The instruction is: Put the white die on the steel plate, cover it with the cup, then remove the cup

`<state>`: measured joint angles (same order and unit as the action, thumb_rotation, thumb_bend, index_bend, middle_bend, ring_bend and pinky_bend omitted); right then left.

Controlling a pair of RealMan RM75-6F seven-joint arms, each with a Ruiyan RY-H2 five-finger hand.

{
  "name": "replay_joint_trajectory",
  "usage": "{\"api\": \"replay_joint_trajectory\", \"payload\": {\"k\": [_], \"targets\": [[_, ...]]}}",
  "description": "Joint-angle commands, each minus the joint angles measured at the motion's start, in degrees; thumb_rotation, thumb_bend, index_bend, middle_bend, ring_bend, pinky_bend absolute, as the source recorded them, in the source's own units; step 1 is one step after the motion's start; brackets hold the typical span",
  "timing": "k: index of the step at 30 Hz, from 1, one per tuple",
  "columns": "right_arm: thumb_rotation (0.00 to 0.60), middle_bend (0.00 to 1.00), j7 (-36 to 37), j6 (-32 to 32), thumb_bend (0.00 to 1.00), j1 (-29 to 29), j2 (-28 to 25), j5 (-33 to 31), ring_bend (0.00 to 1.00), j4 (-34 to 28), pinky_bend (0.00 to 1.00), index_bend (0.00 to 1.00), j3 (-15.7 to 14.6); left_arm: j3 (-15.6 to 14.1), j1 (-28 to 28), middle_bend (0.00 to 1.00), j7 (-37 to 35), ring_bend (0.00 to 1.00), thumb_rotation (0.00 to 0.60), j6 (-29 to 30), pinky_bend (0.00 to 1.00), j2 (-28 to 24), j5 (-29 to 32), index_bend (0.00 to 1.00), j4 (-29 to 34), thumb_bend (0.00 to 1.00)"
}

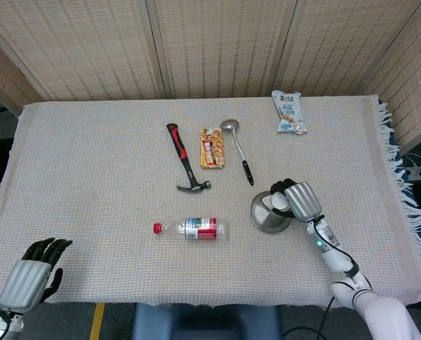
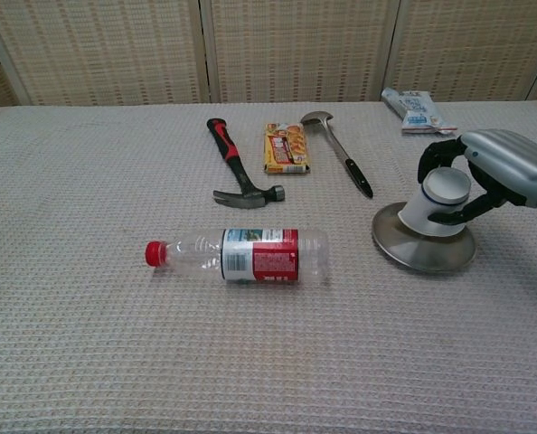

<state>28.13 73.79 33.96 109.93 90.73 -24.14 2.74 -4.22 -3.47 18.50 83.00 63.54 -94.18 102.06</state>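
Observation:
The steel plate [image 1: 265, 216] [image 2: 419, 254] lies right of the table's centre. A white cup [image 1: 276, 203] [image 2: 437, 202] stands upside down on the plate's far right part. My right hand [image 1: 300, 201] [image 2: 492, 170] grips the cup from the right, with dark fingers wrapped around its top. The white die shows in neither view. My left hand [image 1: 32, 278] hangs at the table's near left corner, holding nothing, and appears only in the head view.
A plastic bottle [image 2: 239, 254] with a red cap lies left of the plate. Behind it are a hammer [image 2: 236, 170], a snack packet [image 2: 286, 147] and a ladle [image 2: 343, 158]. A white pouch [image 2: 414, 110] lies at the far right.

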Motion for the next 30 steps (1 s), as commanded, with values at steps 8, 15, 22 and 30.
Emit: {"api": "replay_joint_trajectory", "payload": {"k": [8, 15, 22, 30], "targets": [[0.6, 0.5, 21.86, -5.56, 0.08, 0.43, -6.89, 1.14, 0.42, -14.45, 0.76, 0.55, -2.93, -0.02, -0.03, 0.17, 0.0, 0.13, 0.6, -0.11, 0.18, 0.01, 0.09, 0.16, 0.02, 0.58], [0.6, 0.5, 13.93, -2.87, 0.08, 0.11, -6.05, 1.12, 0.42, -11.81, 0.76, 0.55, -1.99, -0.05, -0.02, 0.17, -0.03, 0.13, 0.6, -0.16, 0.18, -0.06, 0.14, 0.16, 0.06, 0.58], [0.6, 0.5, 2.04, 5.29, 0.08, -1.53, -3.44, 0.98, 0.42, -5.18, 0.76, 0.55, -0.17, -0.07, -0.07, 0.17, 0.12, 0.13, 0.6, -0.32, 0.18, 0.01, 0.18, 0.16, 0.05, 0.58], [0.6, 0.5, -1.3, 12.27, 0.09, -4.72, -7.65, 1.64, 0.42, -10.42, 0.76, 0.55, -0.38, -0.11, -0.04, 0.17, 0.2, 0.13, 0.6, -0.25, 0.18, -0.02, 0.1, 0.16, 0.17, 0.58]]}}
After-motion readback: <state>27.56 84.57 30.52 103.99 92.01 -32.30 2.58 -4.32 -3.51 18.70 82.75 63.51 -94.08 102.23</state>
